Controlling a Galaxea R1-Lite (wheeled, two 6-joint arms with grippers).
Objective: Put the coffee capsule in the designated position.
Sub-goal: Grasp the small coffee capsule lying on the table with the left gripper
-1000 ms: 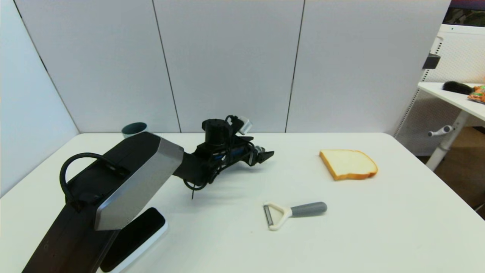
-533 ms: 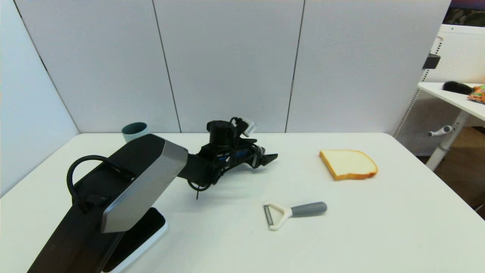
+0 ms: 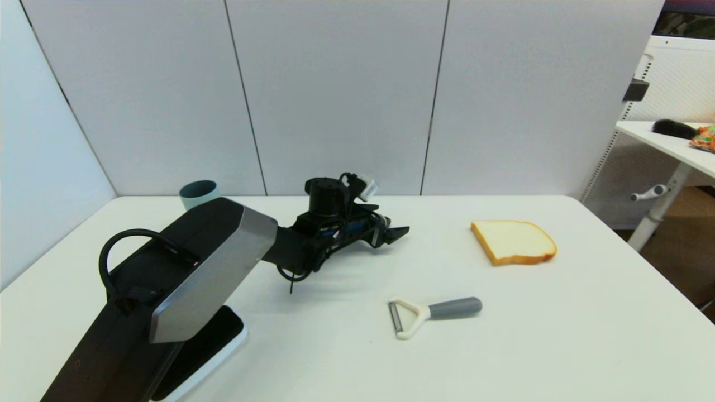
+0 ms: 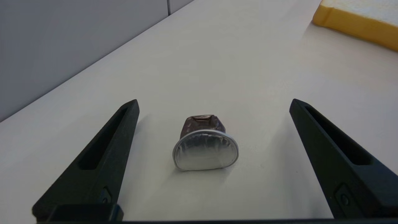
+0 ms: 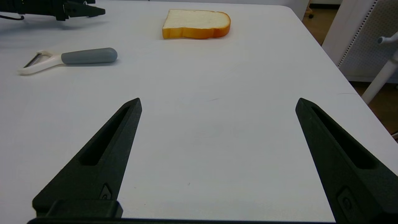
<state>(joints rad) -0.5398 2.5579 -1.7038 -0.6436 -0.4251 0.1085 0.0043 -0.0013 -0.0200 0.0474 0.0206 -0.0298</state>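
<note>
The coffee capsule (image 4: 205,146) lies on its side on the bare white tabletop, its silver foil end facing the left wrist camera and its dark brown body pointing away. My left gripper (image 4: 214,102) is open, one finger on each side of the capsule and neither touching it. In the head view this gripper (image 3: 395,231) reaches low over the table's middle back, and the capsule is hidden there. No marked spot shows on the table. My right gripper (image 5: 218,101) is open and empty over bare table near the front right.
A bread slice (image 3: 513,241) lies at the back right. A peeler (image 3: 433,312) with a grey handle lies in front of the left gripper. A pale blue cup (image 3: 198,192) stands at the back left wall. A black-and-white flat device (image 3: 204,352) sits under the left arm.
The left arm shifted slightly right and forward between the earliest frame and half a second ago. It has held still since.
</note>
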